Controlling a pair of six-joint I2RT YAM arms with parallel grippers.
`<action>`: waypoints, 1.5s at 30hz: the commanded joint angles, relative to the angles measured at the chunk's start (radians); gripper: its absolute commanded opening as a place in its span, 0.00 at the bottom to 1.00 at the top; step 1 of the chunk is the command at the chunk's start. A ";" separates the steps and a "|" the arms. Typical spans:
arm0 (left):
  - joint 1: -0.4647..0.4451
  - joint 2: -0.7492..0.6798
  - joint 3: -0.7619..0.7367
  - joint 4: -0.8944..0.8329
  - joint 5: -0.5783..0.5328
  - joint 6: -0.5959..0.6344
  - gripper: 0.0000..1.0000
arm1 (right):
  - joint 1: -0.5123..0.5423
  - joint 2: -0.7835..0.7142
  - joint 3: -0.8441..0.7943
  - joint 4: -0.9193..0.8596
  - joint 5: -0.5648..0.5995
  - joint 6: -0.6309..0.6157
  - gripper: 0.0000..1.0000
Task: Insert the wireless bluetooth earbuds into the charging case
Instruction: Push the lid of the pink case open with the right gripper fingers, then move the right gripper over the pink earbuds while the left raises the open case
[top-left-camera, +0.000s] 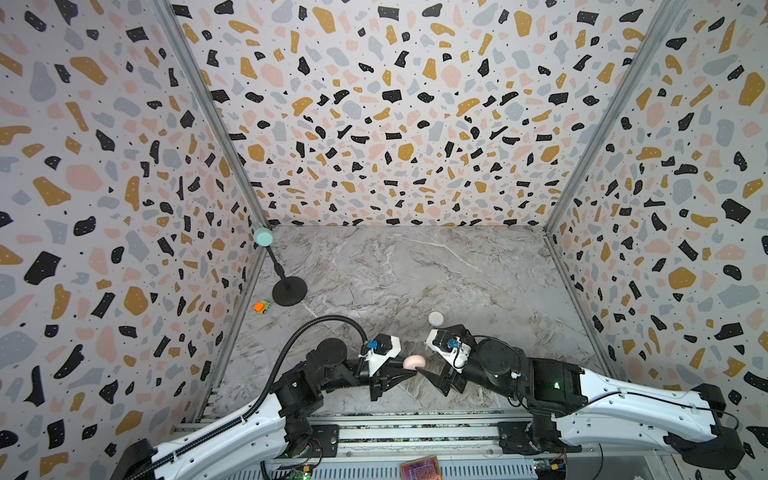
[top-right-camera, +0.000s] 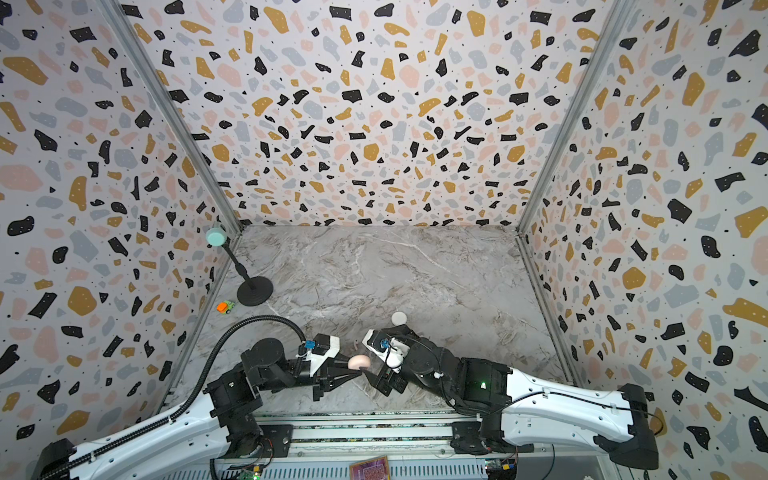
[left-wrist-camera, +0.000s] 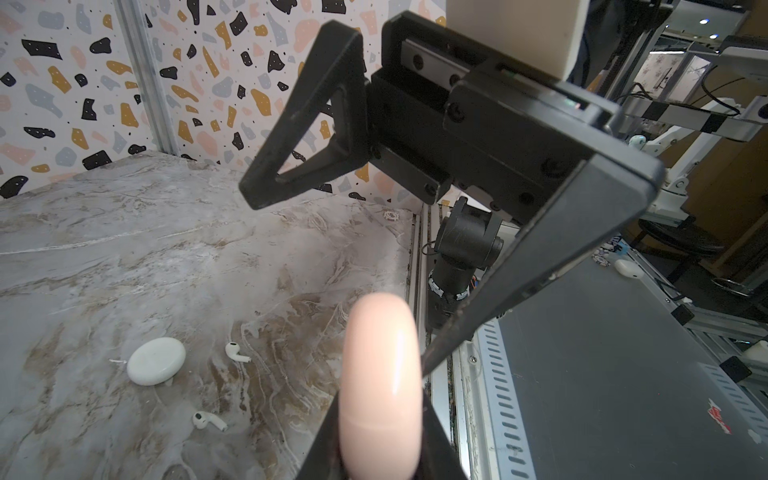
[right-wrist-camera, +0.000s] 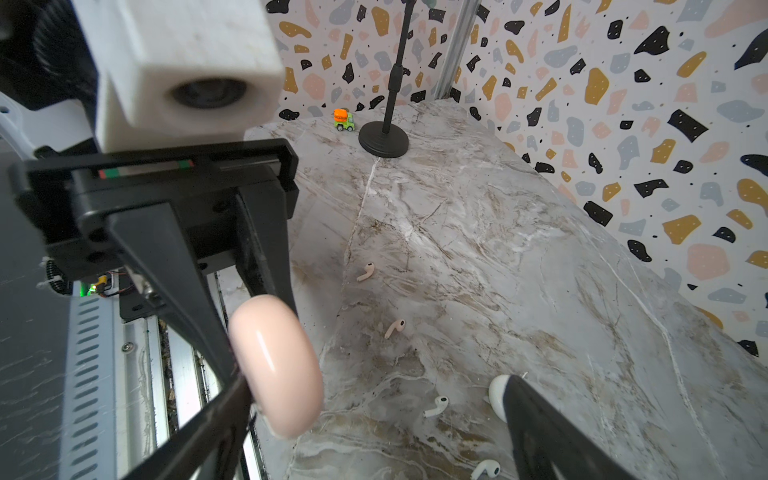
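My left gripper (left-wrist-camera: 380, 401) is shut on a closed pink charging case (left-wrist-camera: 378, 374), held edge-up above the marble table (top-left-camera: 415, 270) near its front edge. In both top views the case (top-left-camera: 414, 360) hangs between the two wrists. My right gripper (right-wrist-camera: 374, 386) is open, and one of its fingertips (left-wrist-camera: 430, 361) rests against the pink case's side. Two white earbuds (left-wrist-camera: 236, 351) (left-wrist-camera: 208, 420) lie beside a closed white case (left-wrist-camera: 156, 360). Two pinkish earbuds (right-wrist-camera: 366, 271) (right-wrist-camera: 395, 327) lie farther along the table. A right finger partly hides the white case (right-wrist-camera: 495, 390).
A microphone stand with a black round base (top-left-camera: 289, 291) and a teal head (top-left-camera: 263, 236) stands at the back left. A small orange and green toy truck (top-left-camera: 261, 307) sits next to it. Patterned walls enclose three sides. An aluminium rail (top-left-camera: 395, 419) runs along the front.
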 joint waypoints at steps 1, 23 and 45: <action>-0.014 -0.002 -0.012 0.056 0.068 0.008 0.00 | -0.007 -0.025 0.010 0.009 0.108 0.002 0.95; -0.020 -0.067 -0.003 0.024 -0.039 0.100 0.00 | -0.016 -0.098 0.080 -0.013 0.144 0.117 0.99; -0.019 -0.479 -0.113 0.011 -0.619 0.241 0.00 | -0.424 0.121 0.297 -0.259 -0.065 0.560 0.99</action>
